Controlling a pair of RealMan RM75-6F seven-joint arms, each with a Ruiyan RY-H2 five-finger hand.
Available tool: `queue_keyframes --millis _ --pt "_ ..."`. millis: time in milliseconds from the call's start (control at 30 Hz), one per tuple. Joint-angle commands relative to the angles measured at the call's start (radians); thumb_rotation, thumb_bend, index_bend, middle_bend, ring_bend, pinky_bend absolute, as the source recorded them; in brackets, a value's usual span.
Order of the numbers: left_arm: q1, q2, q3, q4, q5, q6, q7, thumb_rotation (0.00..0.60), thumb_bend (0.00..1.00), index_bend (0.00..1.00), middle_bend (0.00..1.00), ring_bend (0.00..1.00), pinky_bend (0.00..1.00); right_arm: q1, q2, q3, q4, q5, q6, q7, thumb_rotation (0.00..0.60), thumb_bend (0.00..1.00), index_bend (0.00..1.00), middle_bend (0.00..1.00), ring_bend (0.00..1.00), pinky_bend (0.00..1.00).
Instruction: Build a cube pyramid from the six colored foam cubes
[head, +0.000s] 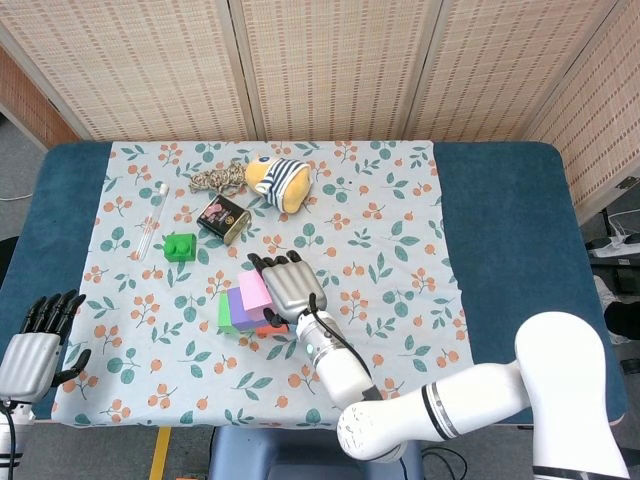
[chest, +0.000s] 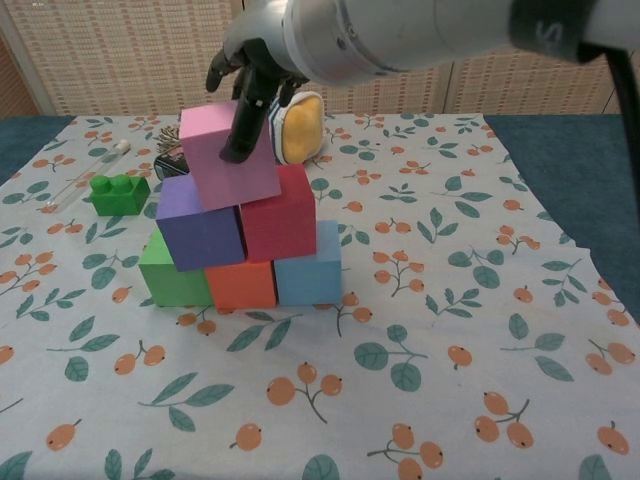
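Basically, pink cube (chest: 229, 153) sits tilted atop the stack, straddling purple cube (chest: 199, 226) and red cube (chest: 279, 213), leaning to the left. Right hand (chest: 254, 60) hangs at its 12, fingers (chest: 243, 125) pressed down its front face; back side hidden, so grip unclear. Left hand (head: 33, 340) open, far off at 8 o'clock.

Pink cube (chest: 228, 155) over purple (chest: 198, 232) and red (chest: 281, 216); green (chest: 168, 275), orange (chest: 241, 285), blue (chest: 310, 271) beneath; floral tablecloth (chest: 450, 300).
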Motion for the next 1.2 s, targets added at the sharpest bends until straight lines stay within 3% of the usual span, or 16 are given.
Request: queue_keyframes --millis 33,600,733,800,900,1000,1133,1200 --pt "0.001 0.000 0.000 0.000 0.000 0.001 -0.001 0.600 0.35 0.00 0.03 0.00 0.05 0.003 0.003 0.000 -0.001 0.006 -0.003 -0.004 0.600 0.31 0.01 0.14 0.13 0.10" --pt "0.003 0.003 0.000 -0.002 0.004 0.007 -0.006 0.600 0.35 0.00 0.03 0.00 0.05 -0.016 0.058 0.021 -0.058 -0.005 -0.027 0.026 0.600 0.19 0.00 0.02 0.03 0.10" --pt "0.008 0.003 -0.001 0.000 0.012 0.024 -0.012 0.600 0.35 0.00 0.01 0.00 0.05 -0.068 0.129 0.021 -0.133 -0.089 -0.026 0.071 0.600 0.18 0.00 0.00 0.00 0.10" --pt "0.012 0.002 -0.003 0.005 0.023 0.044 -0.016 0.600 0.35 0.00 0.00 0.00 0.05 -0.127 0.187 -0.014 -0.204 -0.193 -0.007 0.098 0.600 0.18 0.00 0.00 0.00 0.09" --pt "0.020 -0.003 -0.006 0.016 0.044 0.080 -0.027 0.600 0.35 0.00 0.00 0.00 0.05 -0.258 0.268 -0.144 -0.302 -0.452 0.053 0.140 0.600 0.18 0.00 0.00 0.00 0.05" --pt "0.028 -0.010 -0.008 0.024 0.064 0.115 -0.032 0.600 0.35 0.00 0.00 0.00 0.05 -0.428 0.333 -0.342 -0.334 -0.777 0.116 0.197 0.600 0.18 0.00 0.00 0.00 0.01" --pt "0.038 -0.027 -0.010 0.040 0.097 0.168 -0.029 0.600 0.35 0.00 0.00 0.00 0.05 -0.672 0.384 -0.624 -0.211 -1.190 0.202 0.325 0.600 0.18 0.00 0.00 0.00 0.00" --pt "0.040 -0.036 -0.010 0.046 0.107 0.182 -0.020 0.600 0.35 0.00 0.00 0.00 0.05 -0.769 0.374 -0.709 -0.110 -1.330 0.256 0.406 0.600 0.18 0.00 0.00 0.00 0.00"
